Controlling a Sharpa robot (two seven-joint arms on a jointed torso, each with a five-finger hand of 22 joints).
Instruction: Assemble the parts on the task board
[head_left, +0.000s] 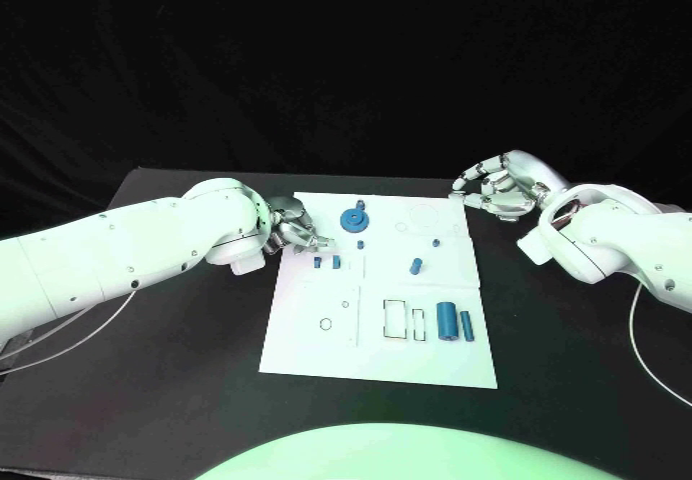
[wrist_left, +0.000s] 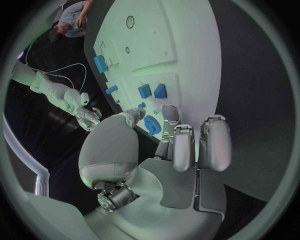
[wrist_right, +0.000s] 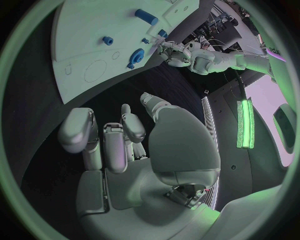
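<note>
While both empty hands, left hand (head_left: 294, 226) and right hand (head_left: 500, 186), curl loosely, perhaps nine parts (head_left: 447, 320) dot the task board (head_left: 378, 350).

The head camera looks obliquely forward and down onto the table (head_left: 173, 400), with the task board (head_left: 378, 350) central. Each wrist camera sits close behind its own hand, looking past the fingers: the left hand (wrist_left: 169, 145) toward the board, the right hand (wrist_right: 119, 137) likewise. All three views share the board.
</note>
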